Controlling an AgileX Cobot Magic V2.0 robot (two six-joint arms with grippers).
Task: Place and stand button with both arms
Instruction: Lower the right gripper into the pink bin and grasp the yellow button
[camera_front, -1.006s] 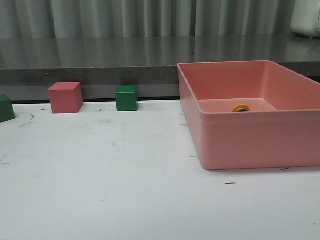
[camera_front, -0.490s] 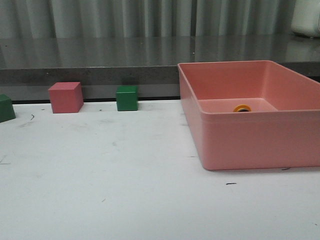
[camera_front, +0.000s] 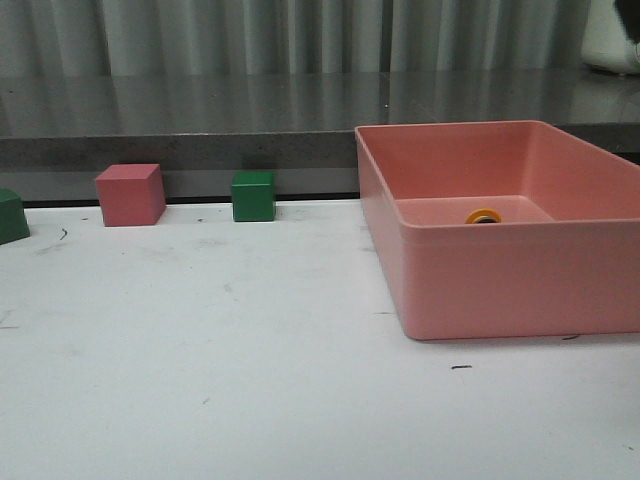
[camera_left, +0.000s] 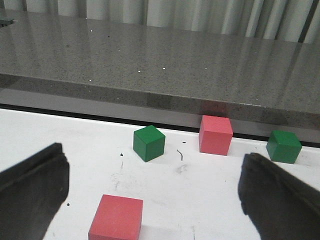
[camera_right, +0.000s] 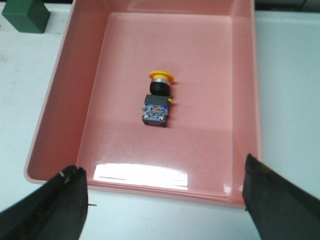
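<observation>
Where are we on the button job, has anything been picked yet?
Nothing is done yet. The button lies on its side on the floor of the pink bin, untouched. The right gripper is over the bin, open and empty; the left gripper is open over the cubes. Grasping, lifting out, placing and standing it all remain.

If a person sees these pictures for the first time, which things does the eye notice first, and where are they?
The big pink bin on the table's right side stands out first. Inside it, the button lies on its side, yellow cap showing. A pink cube and a green cube sit along the table's far edge, left of the bin.
</observation>
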